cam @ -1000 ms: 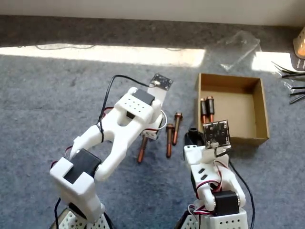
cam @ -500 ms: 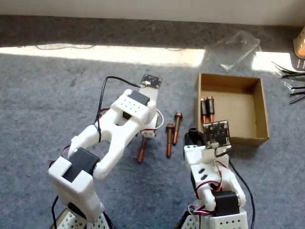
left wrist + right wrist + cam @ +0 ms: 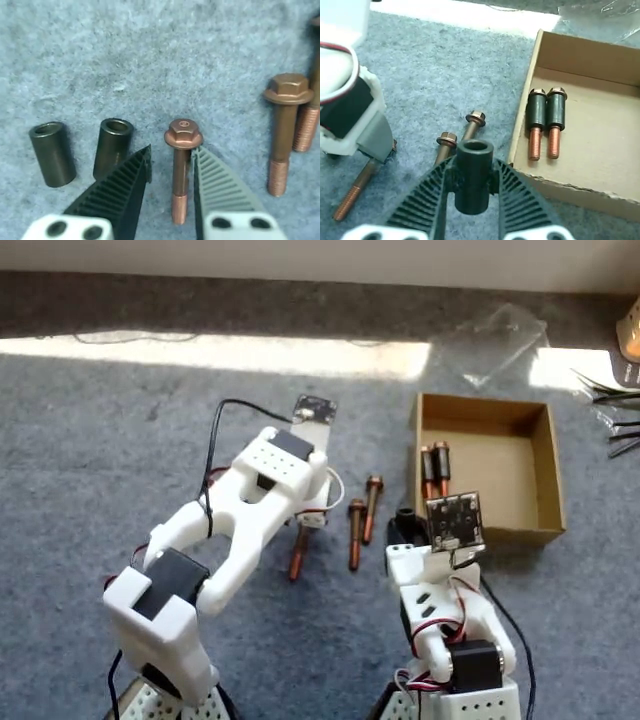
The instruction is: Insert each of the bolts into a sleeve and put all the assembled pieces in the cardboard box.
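High view: left arm runs from lower left toward frame centre, and right arm sits at lower centre-right. Everything lies on grey carpet. Box is at centre right, just above the right gripper in the frame. Two assembled pieces lie side by side inside the box against its left wall, heads toward frame top. Two bolts lie on the carpet at frame centre, between the left arm's tip and the box. They are near each other, heads toward frame top. Third bolt pokes out from under the left arm's tip, threaded end toward frame bottom. Plastic bag is at upper right, above the box.

Left wrist view: left gripper is released, jaws spread. One jaw sits on either side of the third bolt, just under its head. One jaw is close against the shank, the other has a clear gap. The bolt lies flat on the carpet. Two loose sleeves sit just beside the gripper, bores visible, near each other but apart. Cannot tell if they stand or lie.

Right wrist view: right gripper is grasping a sleeve, jaws clenched on its sides, bore facing the camera. It hangs over the carpet near the box wall. Assembled pieces are seen inside the box, touching or nearly so.
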`<state>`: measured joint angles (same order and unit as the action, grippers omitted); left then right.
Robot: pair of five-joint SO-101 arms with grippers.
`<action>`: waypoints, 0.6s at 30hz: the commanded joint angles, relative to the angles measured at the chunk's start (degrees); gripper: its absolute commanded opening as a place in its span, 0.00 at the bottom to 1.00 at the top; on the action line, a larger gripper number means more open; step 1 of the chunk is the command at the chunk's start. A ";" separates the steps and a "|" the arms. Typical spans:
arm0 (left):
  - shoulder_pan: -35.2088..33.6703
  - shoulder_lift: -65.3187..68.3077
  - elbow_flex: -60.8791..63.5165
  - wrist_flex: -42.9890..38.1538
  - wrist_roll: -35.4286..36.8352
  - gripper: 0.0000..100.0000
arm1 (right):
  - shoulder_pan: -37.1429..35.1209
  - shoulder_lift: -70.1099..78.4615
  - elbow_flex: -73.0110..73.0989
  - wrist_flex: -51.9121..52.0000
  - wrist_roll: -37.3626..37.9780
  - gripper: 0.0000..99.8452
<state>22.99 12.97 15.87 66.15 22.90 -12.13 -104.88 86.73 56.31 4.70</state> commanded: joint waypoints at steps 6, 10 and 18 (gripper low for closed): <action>0.92 4.44 -1.01 -2.46 0.35 0.13 | 0.66 -0.48 -1.01 -2.07 -0.26 0.00; 0.84 4.26 -0.48 -4.04 0.26 0.10 | 0.66 -0.48 -1.01 -2.07 -0.26 0.00; 1.27 4.70 -0.48 -4.66 0.00 0.01 | 0.66 -0.48 -1.01 -2.07 -0.26 0.00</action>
<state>23.69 17.54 15.60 62.29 23.08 -12.13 -104.88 86.73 56.31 4.70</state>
